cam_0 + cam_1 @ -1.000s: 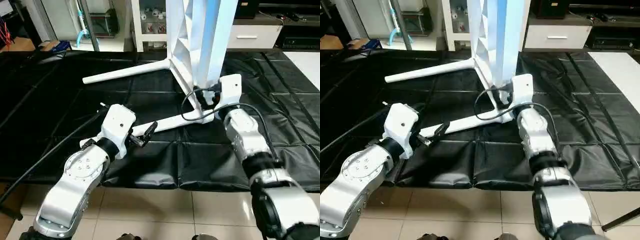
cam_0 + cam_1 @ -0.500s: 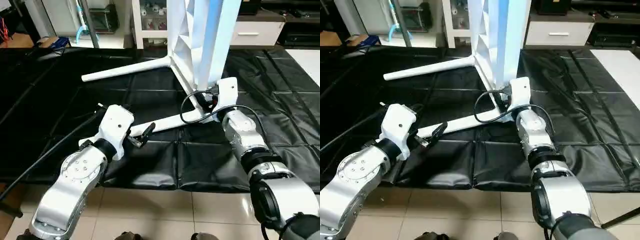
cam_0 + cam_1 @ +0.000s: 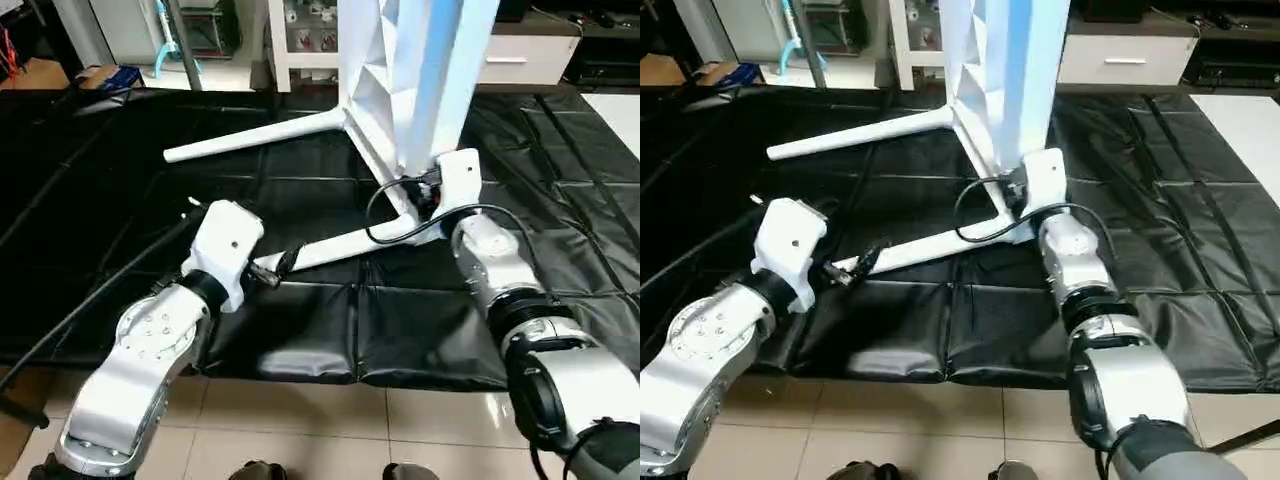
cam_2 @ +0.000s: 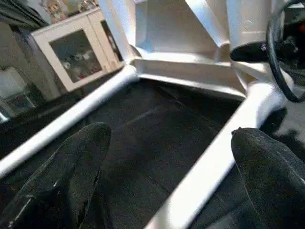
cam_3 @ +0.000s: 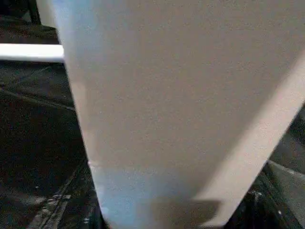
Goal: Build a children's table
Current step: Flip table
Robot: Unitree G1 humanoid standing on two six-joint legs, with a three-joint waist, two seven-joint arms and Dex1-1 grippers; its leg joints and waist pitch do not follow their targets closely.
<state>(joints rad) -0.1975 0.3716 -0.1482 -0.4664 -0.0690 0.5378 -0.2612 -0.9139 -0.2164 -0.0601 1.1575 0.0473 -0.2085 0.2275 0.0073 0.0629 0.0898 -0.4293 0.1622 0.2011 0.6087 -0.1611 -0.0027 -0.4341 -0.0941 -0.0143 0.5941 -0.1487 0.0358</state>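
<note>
Tabletop point(image 3: 410, 70): white, standing on edge on the black mat point(image 3: 150, 180), ribbed underside facing left.
Legs: two fitted at lower corners; far leg point(image 3: 250, 137) pointing left above mat; near leg point(image 3: 345, 243) slanting toward left hand.
Left hand point(image 3: 280, 268): fingers point(image 4: 71, 176) spread wide, above near leg's middle, gripping nothing.
Right hand point(image 3: 432, 197): at tabletop's lower corner, beside near leg's socket; fingers closed on the corner.
Background: white cabinet point(image 3: 310, 40) beyond mat.
</note>
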